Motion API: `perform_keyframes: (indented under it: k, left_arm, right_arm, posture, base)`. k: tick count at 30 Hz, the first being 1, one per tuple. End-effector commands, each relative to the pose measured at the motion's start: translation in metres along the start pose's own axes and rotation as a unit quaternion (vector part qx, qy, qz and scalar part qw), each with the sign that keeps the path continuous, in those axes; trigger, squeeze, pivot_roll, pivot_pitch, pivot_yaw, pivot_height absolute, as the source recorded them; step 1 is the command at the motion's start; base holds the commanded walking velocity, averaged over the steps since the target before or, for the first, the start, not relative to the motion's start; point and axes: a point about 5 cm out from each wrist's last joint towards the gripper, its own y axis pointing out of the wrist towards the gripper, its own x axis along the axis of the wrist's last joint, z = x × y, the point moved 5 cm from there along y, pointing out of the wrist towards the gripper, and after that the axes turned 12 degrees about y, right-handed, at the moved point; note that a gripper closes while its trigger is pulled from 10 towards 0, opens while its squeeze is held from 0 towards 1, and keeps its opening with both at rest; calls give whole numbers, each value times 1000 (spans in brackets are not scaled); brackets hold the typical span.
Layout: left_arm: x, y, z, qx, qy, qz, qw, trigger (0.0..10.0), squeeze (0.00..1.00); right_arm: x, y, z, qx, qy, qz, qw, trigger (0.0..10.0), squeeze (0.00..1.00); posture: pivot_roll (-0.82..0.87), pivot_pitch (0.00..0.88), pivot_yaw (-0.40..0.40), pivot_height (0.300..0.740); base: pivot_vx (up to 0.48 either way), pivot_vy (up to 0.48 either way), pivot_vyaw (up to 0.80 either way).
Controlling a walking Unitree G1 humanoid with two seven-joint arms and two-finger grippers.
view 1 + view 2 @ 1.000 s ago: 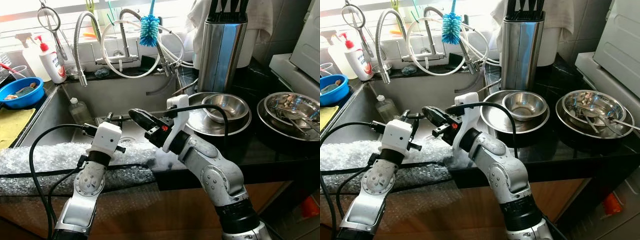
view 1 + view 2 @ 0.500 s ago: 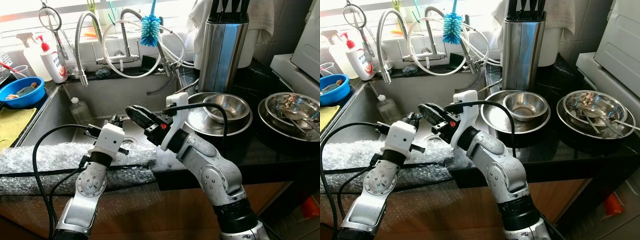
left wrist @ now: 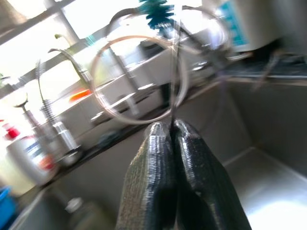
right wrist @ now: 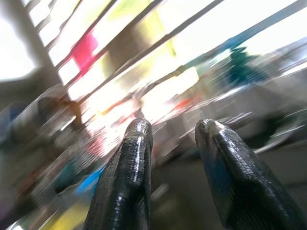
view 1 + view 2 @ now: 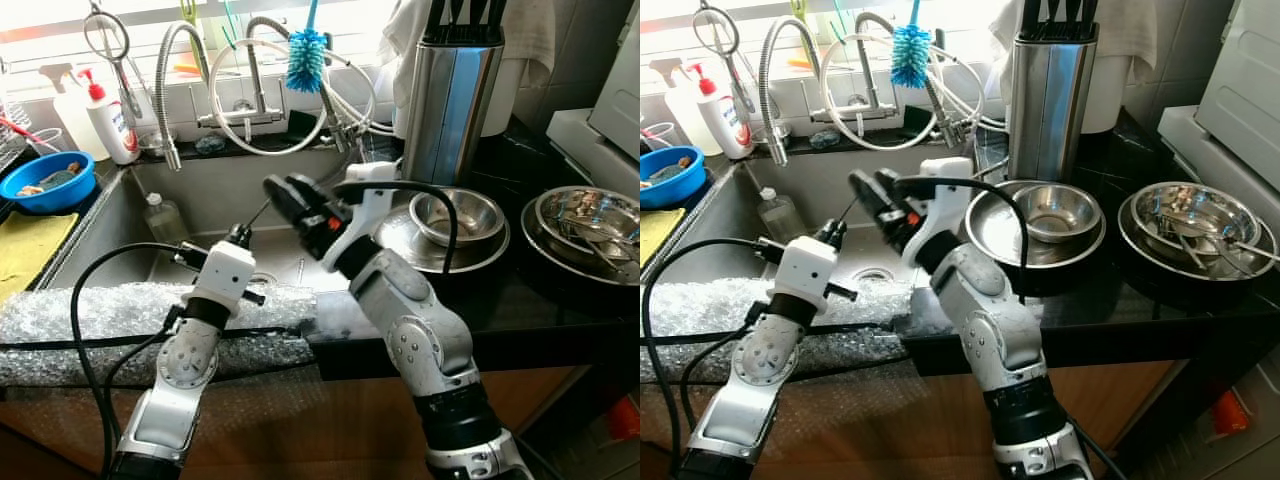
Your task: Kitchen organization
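Gripping: left gripper (image 3: 172, 132), fingers pressed together on a thin rod (image 3: 173, 72), lower centre of the left wrist view; in the left eye view it sits centre-left, over the sink (image 5: 120, 235).
Right gripper (image 4: 172, 129): fingers apart, holding nothing; centre of the left eye view, above the sink's right side.
Rod: pinched at the left fingertips, slim dark line rising from them.
Bubble wrap (image 5: 90, 315): along the sink's front edge, lower left.
Steel bowls (image 5: 455, 215): on the dark table, centre right.
Right wrist view: motion-blurred.
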Motion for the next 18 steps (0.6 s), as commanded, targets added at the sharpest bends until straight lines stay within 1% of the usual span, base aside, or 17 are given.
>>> perform_keyframes:
  k: [1,3,9,11,12,13,14,15,16,17,18]
  left_arm:
    - [-8,-1,10,18,0,16,1000,0,0]
    - [-8,-1,9,17,-1,16,1000,0,0]
    - [-8,-1,9,17,-1,16,1000,0,0]
    - [-9,-1,9,21,-1,19,1000,0,0]
    - [-10,-1,12,30,-8,22,999,3843,0]
    - [-11,0,13,37,-14,24,999,9686,0]
    - [-12,0,16,47,-28,27,998,9686,0]
    - [-12,0,18,54,-38,28,997,9686,0]
    - [-12,0,18,54,-38,28,997,9686,0]
    - [-16,0,22,71,-60,37,995,10000,0]
    - [-25,0,31,102,-100,57,988,10000,0]
  right_arm:
    - [16,0,-3,-11,-8,-32,999,10000,0]
    - [25,-1,-1,-11,3,-57,998,10000,0]
    - [30,0,2,-10,9,-73,997,10000,0]
    - [32,-1,1,-14,1,-79,997,10000,0]
    - [31,-2,-2,-25,-18,-82,996,10000,0]
    - [31,-4,-4,-32,-32,-83,996,10000,0]
    - [27,-6,-6,-36,-60,-79,994,10000,0]
    - [25,-8,-7,-37,-78,-75,993,10000,0]
    - [25,-8,-7,-37,-78,-75,993,10000,0]
    - [21,-12,-7,-38,-104,-70,991,10000,0]
    - [13,-21,-7,-37,-146,-61,987,10000,0]
  posture:
    - [-52,0,97,740]
    - [-52,0,96,740]
    - [-53,0,96,740]
    - [-52,0,94,740]
    - [-53,0,94,740]
    - [-53,0,94,740]
    - [-54,0,94,740]
    - [-54,0,95,740]
    - [-54,0,95,740]
    - [-57,0,97,740]
    - [-61,0,99,740]
  base:
    - [0,0,0]
    - [0,0,0]
    - [0,0,0]
    - [0,0,0]
    - [0,0,0]
    - [0,0,0]
    - [0,0,0]
    - [0,0,0]
    - [0,0,0]
    - [0,0,0]
    - [0,0,0]
